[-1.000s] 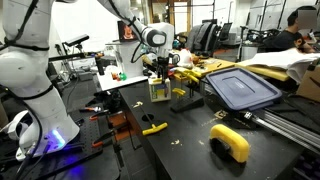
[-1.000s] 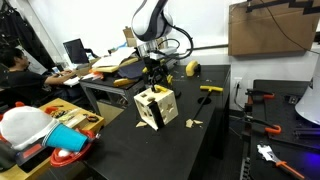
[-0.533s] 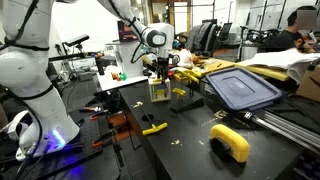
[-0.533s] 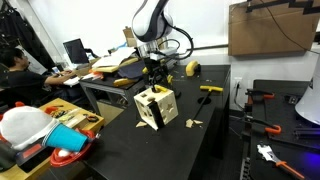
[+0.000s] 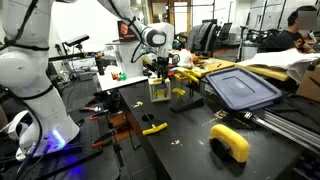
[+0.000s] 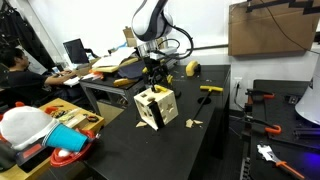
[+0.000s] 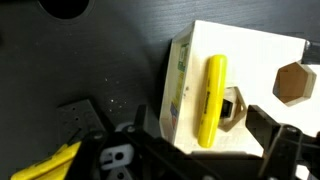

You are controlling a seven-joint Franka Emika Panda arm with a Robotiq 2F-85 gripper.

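Observation:
In the wrist view a yellow stick [image 7: 212, 100] lies flat on top of a light wooden box [image 7: 260, 55], over one of its cut-out holes. A hexagonal hole [image 7: 291, 82] shows to its right. My gripper [image 7: 205, 128] hangs just above, open, with one dark finger on each side of the stick and neither touching it. In both exterior views the gripper [image 5: 160, 72] [image 6: 152, 74] points straight down over the box [image 5: 160, 91] [image 6: 156, 106], which sits on a black table [image 6: 215, 140].
A yellow T-shaped piece [image 5: 153, 128], a yellow arch block [image 5: 230, 142] and a blue bin lid [image 5: 240, 88] lie on the table. More yellow pieces [image 6: 210, 89] sit behind the box. Toys [image 6: 60, 135] fill a side table. A person [image 6: 15, 70] sits at a desk.

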